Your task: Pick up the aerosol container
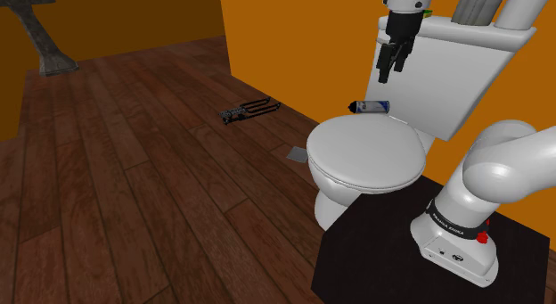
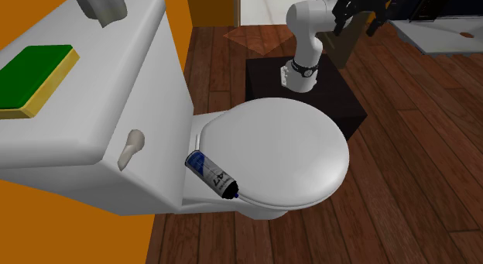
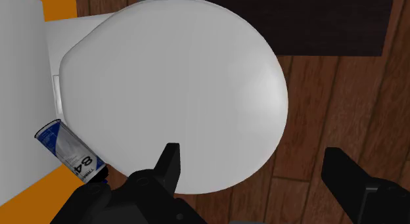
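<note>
- The toilet lid (image 2: 279, 150) is white, closed and lying flat; everything below is placed from it.
- The aerosol can (image 2: 210, 172) lies on its side on the white ledge just behind the lid, in the gap between the lid's rear edge and the tank (image 2: 116, 108). It is white and blue with dark digits on its side and a black cap at one end. Its length runs along the lid's back edge, close to the rim, and nothing grips it.
- The gripper (image 3: 253, 165) hangs in the air above the lid, pointing down at it. Its two black fingers (image 3: 169, 165) stand wide apart with nothing between them but the lid far below. The can sits off to the side of one finger, outside the gap and well clear of it.
- In the shoulder view the gripper shows in front of the tank, higher than the can and not touching it.
- The white arm (image 1: 499, 164) rises from a black stand (image 1: 383, 249) that sits just beside the lid, along one side of the toilet.
- Behind the lid, a green sponge (image 2: 31, 73) with a yellow underside rests on top of the tank, and a pale flush handle (image 2: 131, 146) sticks out of the tank's side face near the can.
- A grey ribbed item (image 1: 477, 8) also stands on the tank top.
- A dark wooden floor (image 1: 134, 186) spreads around the toilet; well away from the lid a small dark metal object (image 1: 248, 110) lies on it, with a grey scrap (image 1: 297, 153) nearer the lid.
- An orange wall (image 1: 294, 35) stands behind the tank.
</note>
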Action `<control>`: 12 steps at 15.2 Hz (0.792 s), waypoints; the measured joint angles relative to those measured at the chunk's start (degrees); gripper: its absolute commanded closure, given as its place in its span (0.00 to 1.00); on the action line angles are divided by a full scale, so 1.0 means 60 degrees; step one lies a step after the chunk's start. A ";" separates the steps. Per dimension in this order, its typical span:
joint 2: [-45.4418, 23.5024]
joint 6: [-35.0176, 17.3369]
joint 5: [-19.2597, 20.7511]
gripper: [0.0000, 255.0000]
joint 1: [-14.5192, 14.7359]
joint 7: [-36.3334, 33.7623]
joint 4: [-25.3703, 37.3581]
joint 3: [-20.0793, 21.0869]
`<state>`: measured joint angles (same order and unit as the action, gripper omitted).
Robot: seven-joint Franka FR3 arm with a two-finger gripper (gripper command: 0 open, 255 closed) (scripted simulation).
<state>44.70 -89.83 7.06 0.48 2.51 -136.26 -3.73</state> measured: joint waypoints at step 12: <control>-0.1438 -0.2020 0.1149 0.00 -0.0230 0.2942 -0.0416 -0.2324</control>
<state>36.07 -101.95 13.95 -0.90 20.16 -138.75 -17.67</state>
